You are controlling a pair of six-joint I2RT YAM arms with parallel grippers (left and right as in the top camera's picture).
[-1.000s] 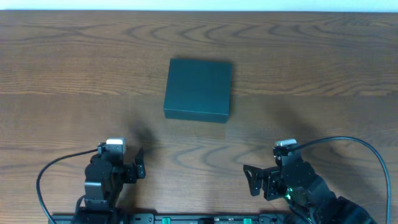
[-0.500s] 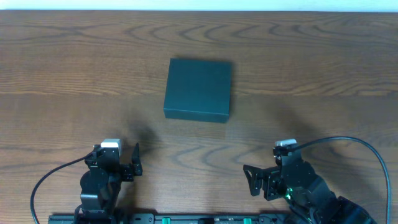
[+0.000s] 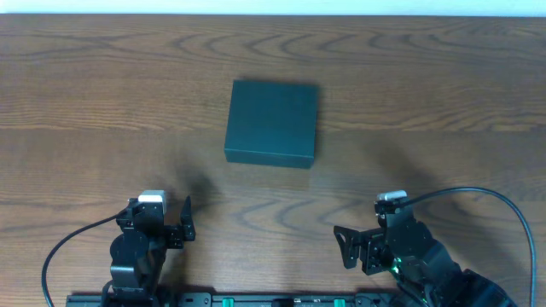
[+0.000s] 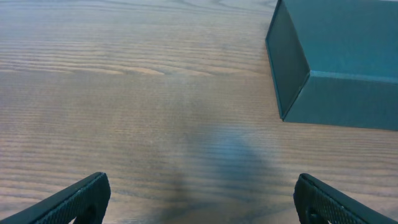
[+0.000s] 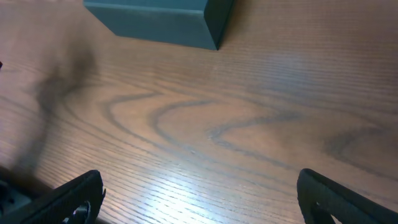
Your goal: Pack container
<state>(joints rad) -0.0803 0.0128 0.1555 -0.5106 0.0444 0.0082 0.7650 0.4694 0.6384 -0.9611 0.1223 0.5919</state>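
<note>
The dark teal matte square cardboard box [image 3: 273, 122] lies closed near the middle of the brown wood-grain table [image 3: 444, 85], well apart from both my arms. My left fingers [image 4: 74, 200] stand spread wide and hold nothing, with the box ahead and to their right. My right fingers [image 5: 71, 200] are likewise spread wide and empty, with the box ahead and to their left.

The left hand [image 4: 200, 199] hangs low and points forward, its fingers [image 4: 81, 198] spread wide apart. The right hand [image 5: 200, 194] is higher, fingers wide, turned somewhat leftward.
</note>
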